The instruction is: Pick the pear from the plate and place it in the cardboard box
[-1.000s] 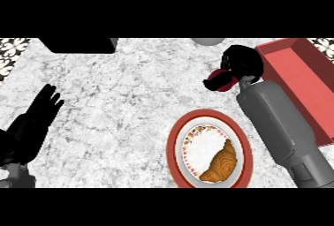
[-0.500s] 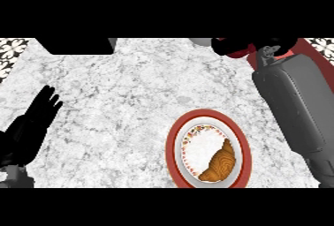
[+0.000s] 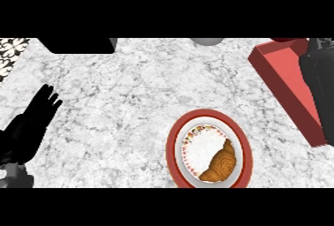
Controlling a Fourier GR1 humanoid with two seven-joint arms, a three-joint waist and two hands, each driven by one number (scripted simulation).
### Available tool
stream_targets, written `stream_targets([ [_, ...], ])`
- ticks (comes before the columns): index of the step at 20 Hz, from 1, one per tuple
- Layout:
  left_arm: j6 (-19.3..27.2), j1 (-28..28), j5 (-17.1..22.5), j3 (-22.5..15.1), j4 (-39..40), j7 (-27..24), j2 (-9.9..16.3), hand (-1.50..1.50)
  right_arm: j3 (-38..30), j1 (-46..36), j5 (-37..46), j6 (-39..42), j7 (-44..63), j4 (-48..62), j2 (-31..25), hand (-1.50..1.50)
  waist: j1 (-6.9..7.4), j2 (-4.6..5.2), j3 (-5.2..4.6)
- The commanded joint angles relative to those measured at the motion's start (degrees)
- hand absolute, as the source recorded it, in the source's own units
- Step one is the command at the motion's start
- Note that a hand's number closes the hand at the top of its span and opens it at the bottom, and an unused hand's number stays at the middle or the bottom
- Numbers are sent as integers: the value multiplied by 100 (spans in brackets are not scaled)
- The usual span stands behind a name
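From the head view we see our left hand [image 3: 29, 126] resting open at the left edge, fingers straight, holding nothing. The plate [image 3: 175, 145] carries only a croissant [image 3: 220, 164]; we cannot find the pear. Our right arm [image 3: 321, 84] lies over the red box [image 3: 282, 81], its hand out of view

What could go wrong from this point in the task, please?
The right forearm covers part of the red box, and neither the pear nor the right hand shows, so a release might miss the box unseen. When it pulls back, that forearm could brush the plate holding a croissant.
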Motion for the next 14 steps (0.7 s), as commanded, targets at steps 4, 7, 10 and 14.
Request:
stream_targets([
  [4, 289, 6, -330, -268, -227, 55, -294, 0, -362, 175, 70, -9, -638, 651, -462, 150, 35, 12, 3],
  [7, -58, 59, 147, 70, -402, 352, 16, 0, -569, 592, -5, -659, -1421, 880, -631, 150, 46, 13, 5],
  [10, -160, -94, -54, 32, 287, -164, -58, 0, -746, 355, 19, -1026, -1825, 1631, -664, 150, 48, 28, 3],
  [14, 23, 64, -201, -159, -179, 21, -229, 0, -980, 612, -132, -1488, -2406, 2025, -682, 150, 52, 20, 5],
])
